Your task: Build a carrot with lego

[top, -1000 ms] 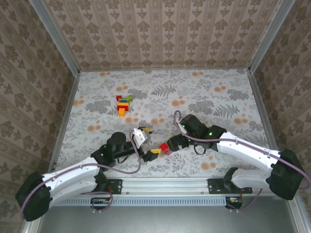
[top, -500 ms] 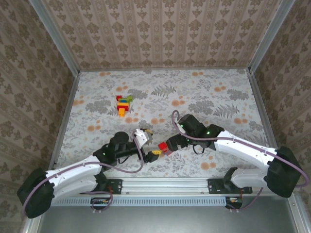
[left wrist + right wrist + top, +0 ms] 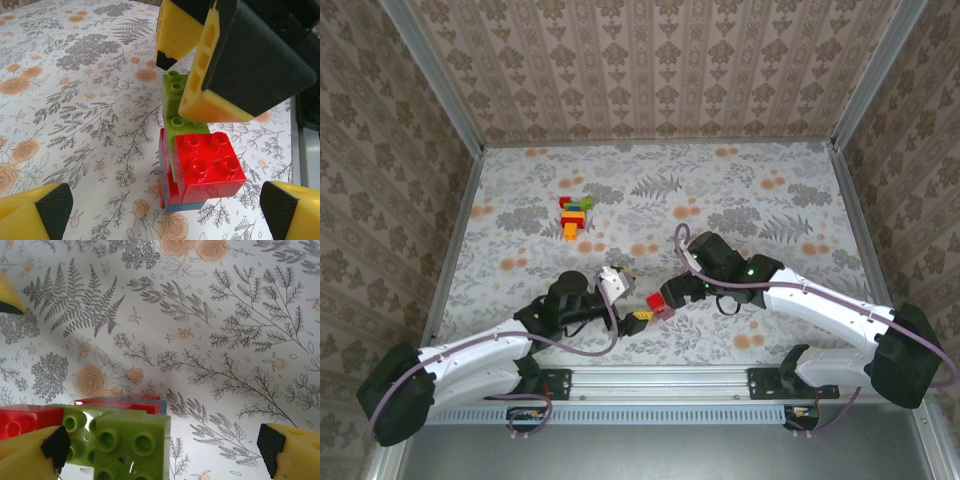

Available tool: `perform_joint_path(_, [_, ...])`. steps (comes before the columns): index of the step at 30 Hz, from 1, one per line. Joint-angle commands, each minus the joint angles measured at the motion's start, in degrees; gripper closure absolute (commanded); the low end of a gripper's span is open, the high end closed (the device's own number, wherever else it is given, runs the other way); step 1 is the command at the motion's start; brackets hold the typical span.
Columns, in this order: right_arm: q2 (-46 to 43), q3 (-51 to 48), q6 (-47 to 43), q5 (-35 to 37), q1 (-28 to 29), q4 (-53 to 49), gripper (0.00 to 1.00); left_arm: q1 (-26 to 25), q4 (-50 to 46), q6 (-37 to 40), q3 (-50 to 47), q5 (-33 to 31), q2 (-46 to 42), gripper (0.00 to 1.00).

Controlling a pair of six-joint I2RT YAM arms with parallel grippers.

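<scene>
- The left gripper (image 3: pixel 167 212) has its jaws spread wide apart and holds nothing. Its yellow, black-padded tips sit at the two lower corners of the left wrist view.
- The lego stack (image 3: pixel 169 170) stands on the tabletop (image 3: pixel 75 100), between those jaws and a little ahead of them.
- In the stack, a red brick (image 3: pixel 210 165) with four studs is nearest the left jaws. Green bricks (image 3: pixel 175 100) rise behind it, and a blue brick (image 3: pixel 182 206) shows at the foot.
- The right gripper (image 3: pixel 160 447) also has its jaws wide apart and is not clamped on anything.
- In the right wrist view the green top of the stack lies between these jaws. It is close against one tip and well apart from the other.
- In the left wrist view the right gripper's fingers (image 3: pixel 250 60) hang over the green bricks, one on either side. Whether either pad touches the plastic cannot be told.
- From above, the two pairs of jaws face each other across the stack, tips near one another.
- A loose lego pile (image 3: pixel 574 215) of red, green, yellow and blue bricks lies on the tabletop beyond the left jaws. It is well apart from both pairs.
</scene>
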Motion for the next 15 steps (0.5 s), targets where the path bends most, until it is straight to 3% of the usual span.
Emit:
perform_joint_path(1, [0.37,1.8,-1.09,0.7,0.34,-0.71,0.0,0.1,0.08,1.4,1.59,1.39,0.05,0.0])
perform_joint_path(15, [1.94,0.96,-0.96,0.98,0.34,-1.36,0.0,0.1,0.09,1.57,1.75,1.12,0.66,0.0])
